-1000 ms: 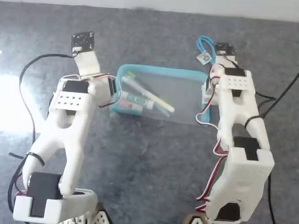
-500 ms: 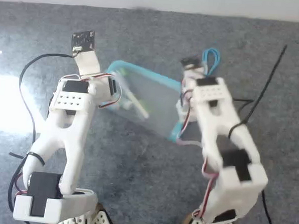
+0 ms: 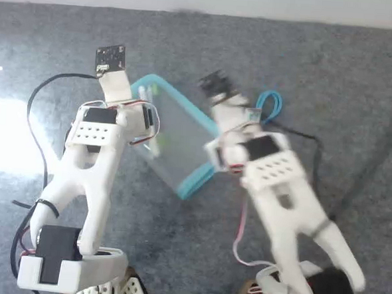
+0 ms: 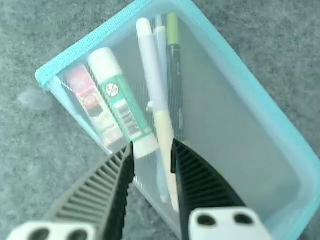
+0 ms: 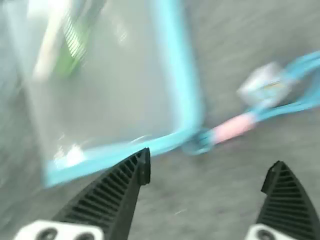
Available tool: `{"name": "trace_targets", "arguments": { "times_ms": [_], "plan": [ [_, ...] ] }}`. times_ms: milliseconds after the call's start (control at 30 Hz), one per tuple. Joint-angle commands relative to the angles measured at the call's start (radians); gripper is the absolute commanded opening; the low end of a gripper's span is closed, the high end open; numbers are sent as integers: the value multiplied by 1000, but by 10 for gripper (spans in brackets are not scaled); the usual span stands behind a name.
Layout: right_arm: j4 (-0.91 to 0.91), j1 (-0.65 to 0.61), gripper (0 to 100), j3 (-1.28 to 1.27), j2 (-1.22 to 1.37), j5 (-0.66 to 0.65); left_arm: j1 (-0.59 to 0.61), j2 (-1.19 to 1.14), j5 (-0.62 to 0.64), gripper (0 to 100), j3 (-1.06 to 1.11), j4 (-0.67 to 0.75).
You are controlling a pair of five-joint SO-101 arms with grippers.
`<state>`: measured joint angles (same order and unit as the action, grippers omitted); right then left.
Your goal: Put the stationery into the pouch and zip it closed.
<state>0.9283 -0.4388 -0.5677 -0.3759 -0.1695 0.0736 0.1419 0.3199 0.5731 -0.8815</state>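
From above we see the clear, teal-edged pouch (image 3: 183, 143) lying askew on the grey table (image 3: 347, 69), between the left arm (image 3: 88, 160) and the right arm (image 3: 280, 179). A blue cord loop (image 3: 270, 105) lies just beside the right arm.

In the left wrist view, the left gripper (image 4: 151, 148) has its jaws part open above the pouch (image 4: 240, 150), holding nothing. Inside the pouch we make out a glue stick (image 4: 120, 107), a red-labelled block (image 4: 92, 105), a lavender-and-cream pen (image 4: 155, 100) and a green pen (image 4: 173, 55).

In the right wrist view, the right gripper (image 5: 210, 172) is spread wide above the table with nothing between its jaws. It is near a corner of the pouch (image 5: 115, 75), where a pink zip pull (image 5: 232, 127) meets the blue cord and a small tag (image 5: 262, 87).
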Motion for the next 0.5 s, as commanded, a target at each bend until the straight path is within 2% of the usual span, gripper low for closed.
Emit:
{"name": "trace_targets", "arguments": {
  "times_ms": [0, 133, 267, 467],
  "plan": [
    [-62, 93, 348, 46, -90, -130, 9, 14, -8, 109, -10, 25],
    [2, 162, 290, 178, 122, -247, 8, 9, -8, 109, -2, 54],
    [74, 242, 334, 376, 386, -431, 9, 15, -6, 108, 1, 43],
    [22, 243, 392, 620, 714, -457, 0, 15, -5, 108, -13, 3]
  ]
}}
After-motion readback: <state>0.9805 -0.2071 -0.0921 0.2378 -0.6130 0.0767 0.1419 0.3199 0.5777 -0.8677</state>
